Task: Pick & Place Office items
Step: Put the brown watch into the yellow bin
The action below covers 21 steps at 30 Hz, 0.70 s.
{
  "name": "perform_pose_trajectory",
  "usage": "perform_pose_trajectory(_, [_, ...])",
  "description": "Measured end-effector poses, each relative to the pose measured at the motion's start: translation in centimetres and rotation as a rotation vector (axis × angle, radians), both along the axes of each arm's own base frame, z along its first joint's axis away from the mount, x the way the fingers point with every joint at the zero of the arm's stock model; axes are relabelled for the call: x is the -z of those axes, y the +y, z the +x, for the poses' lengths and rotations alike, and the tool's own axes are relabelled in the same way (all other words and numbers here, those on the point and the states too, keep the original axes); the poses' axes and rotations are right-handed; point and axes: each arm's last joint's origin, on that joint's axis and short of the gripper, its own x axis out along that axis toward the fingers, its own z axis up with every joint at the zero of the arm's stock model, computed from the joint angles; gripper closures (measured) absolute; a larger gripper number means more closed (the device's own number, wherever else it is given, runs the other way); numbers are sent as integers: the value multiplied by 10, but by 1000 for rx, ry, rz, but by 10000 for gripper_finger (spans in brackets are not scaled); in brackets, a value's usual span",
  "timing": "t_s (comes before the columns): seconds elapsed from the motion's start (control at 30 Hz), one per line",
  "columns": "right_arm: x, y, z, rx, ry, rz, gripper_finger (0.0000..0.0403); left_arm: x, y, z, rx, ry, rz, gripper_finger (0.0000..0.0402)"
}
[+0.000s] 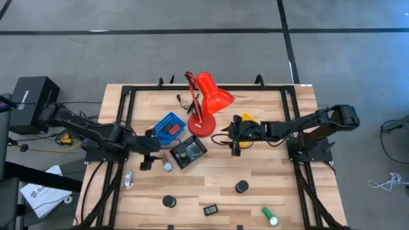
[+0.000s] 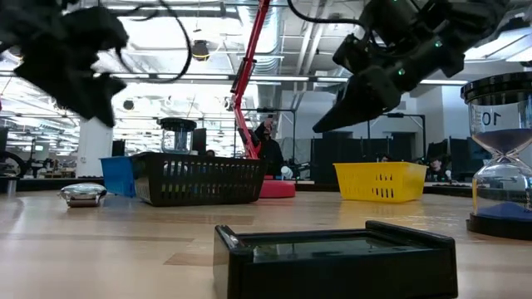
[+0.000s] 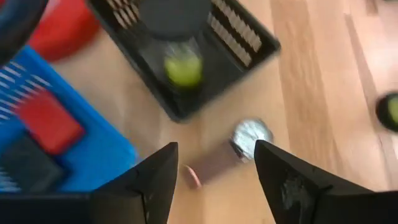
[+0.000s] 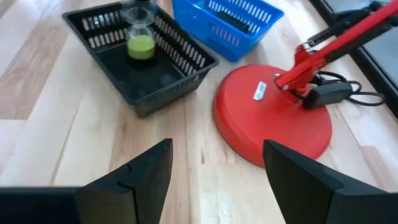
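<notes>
My left gripper point(image 1: 146, 161) point(image 3: 214, 149) is open and hovers over a silvery watch point(image 3: 252, 137) point(image 1: 167, 167) that lies flat on the wood by the black tray point(image 1: 198, 153). My right gripper point(image 1: 234, 145) point(image 4: 217, 144) is open too, held above bare wood beside the red lamp's base point(image 4: 270, 115). Loose on the near table are two black discs point(image 1: 169, 201) point(image 1: 241, 186), a small black rectangle point(image 1: 211, 209) point(image 2: 332, 257), a green cylinder point(image 1: 270, 216) and a silvery bit point(image 1: 128, 180). A red block point(image 3: 50, 121) lies in the blue tray point(image 1: 161, 122).
The black tray holds a green-filled hourglass point(image 4: 141, 45). The yellow tray point(image 2: 378, 181) sits partly under the right arm. The red desk lamp point(image 1: 208, 96) stands between the trays at the table's middle. A dark hourglass point(image 2: 499, 158) rises at the right of the low view.
</notes>
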Motion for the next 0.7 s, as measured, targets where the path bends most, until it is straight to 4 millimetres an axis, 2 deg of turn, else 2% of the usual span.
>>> perform_pose_trajectory(0.2, [-2,2,1,-7,-17,0,163,35,-3,4,93,98,102,209])
perform_pose_trajectory(0.33, [-2,0,1,-1,-25,0,163,43,-6,15,161,90,145,210])
perform_pose_trajectory(0.47, [-3,-1,2,2,-30,0,163,54,-7,18,240,155,196,204])
perform_pose_trajectory(0.7, [-2,0,2,1,-28,0,163,70,-10,22,278,253,169,203])
